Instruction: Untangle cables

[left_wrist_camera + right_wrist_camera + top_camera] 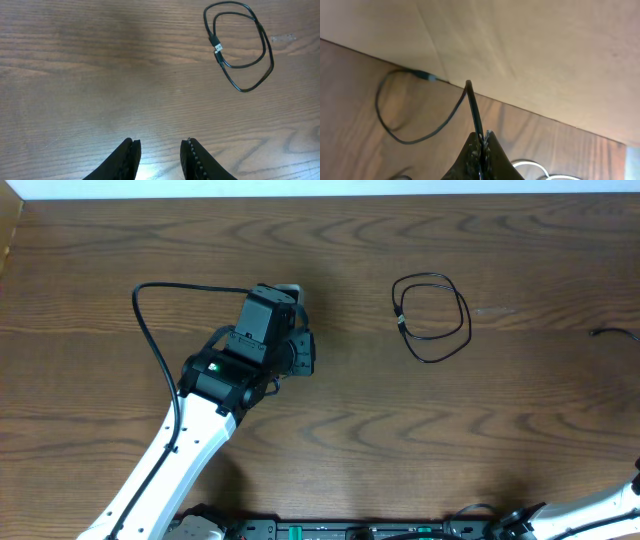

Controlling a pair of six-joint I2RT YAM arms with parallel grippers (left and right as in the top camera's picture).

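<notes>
A black cable [431, 317] lies coiled in a small double loop on the wooden table [380, 430], right of my left gripper [303, 352]. In the left wrist view that loop [242, 47] sits at the upper right, well ahead of the open, empty left gripper [160, 143]. My right gripper [482, 135] is shut on another thin black cable [472, 107]. This one rises from the tips and curves down left into a loose loop [395, 131] ending in a plug [427, 76]. A piece of white cable [535, 164] shows beside the right gripper.
A thick black arm cable [150, 330] arcs left of the left arm. A black cable end [612, 334] lies at the table's right edge. The right arm [620, 502] shows only at the bottom right corner. A pale wall [530, 55] borders the table.
</notes>
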